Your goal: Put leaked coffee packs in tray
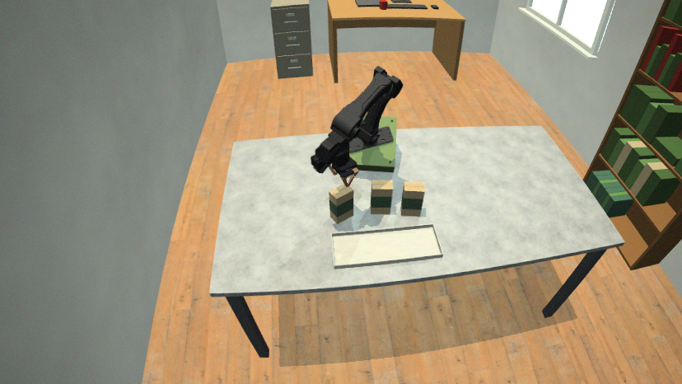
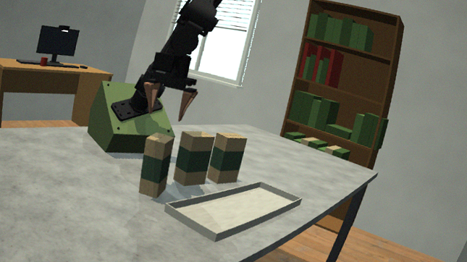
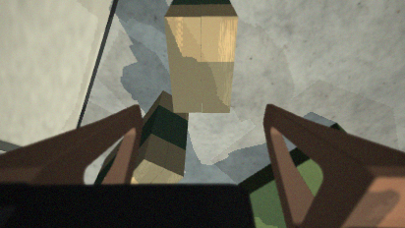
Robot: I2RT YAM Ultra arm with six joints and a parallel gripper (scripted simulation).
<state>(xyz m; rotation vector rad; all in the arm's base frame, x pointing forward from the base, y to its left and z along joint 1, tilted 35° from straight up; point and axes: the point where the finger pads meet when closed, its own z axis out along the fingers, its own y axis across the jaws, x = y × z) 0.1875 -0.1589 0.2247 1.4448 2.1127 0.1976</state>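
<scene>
Three tan packs with dark green bands stand upright on the table. The left pack (image 1: 341, 207) (image 2: 155, 164) (image 3: 202, 64) is turned at an angle to the others. The middle pack (image 1: 380, 202) (image 2: 193, 159) (image 3: 167, 127) and the right pack (image 1: 413, 203) (image 2: 226, 159) stand side by side with a gap between them. The empty pale tray (image 1: 386, 264) (image 2: 190, 224) lies in front of the packs. My gripper (image 1: 341, 180) (image 2: 165, 117) (image 3: 202, 113) is open and empty, above and slightly behind the left pack. Softness cannot be seen.
The green arm base (image 1: 376, 159) (image 2: 134, 130) stands behind the packs on the grey table (image 1: 501, 190) (image 2: 46, 191). The middle pack is close to the left pack, and the tray's near long rim lies toward the table's front edge.
</scene>
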